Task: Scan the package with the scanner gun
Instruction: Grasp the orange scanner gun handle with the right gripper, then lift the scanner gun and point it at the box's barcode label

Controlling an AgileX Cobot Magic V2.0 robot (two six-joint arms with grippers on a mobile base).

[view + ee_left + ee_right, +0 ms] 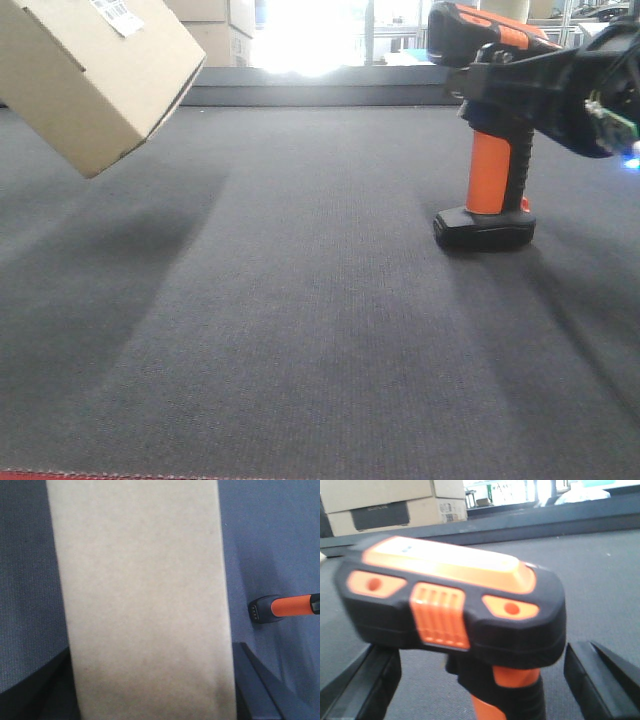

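Note:
A tan cardboard package (95,70) with a white label (118,14) hangs tilted in the air at the upper left. It fills the left wrist view (145,600), where my left gripper (150,690) is shut on it, one dark finger (255,685) showing at each side. The black and orange scanner gun (490,170) stands upright on its base on the grey mat, at the right. My right gripper (490,85) is at its head and upper handle. In the right wrist view the scanner (455,600) sits between my right gripper's (480,680) fingers (360,685), which stand wide apart from the handle.
Stacked cardboard boxes (215,30) stand behind the table's raised back edge (320,95); they also show in the right wrist view (385,505). The grey mat (300,300) lies between package and scanner. A red strip (60,475) marks the front edge.

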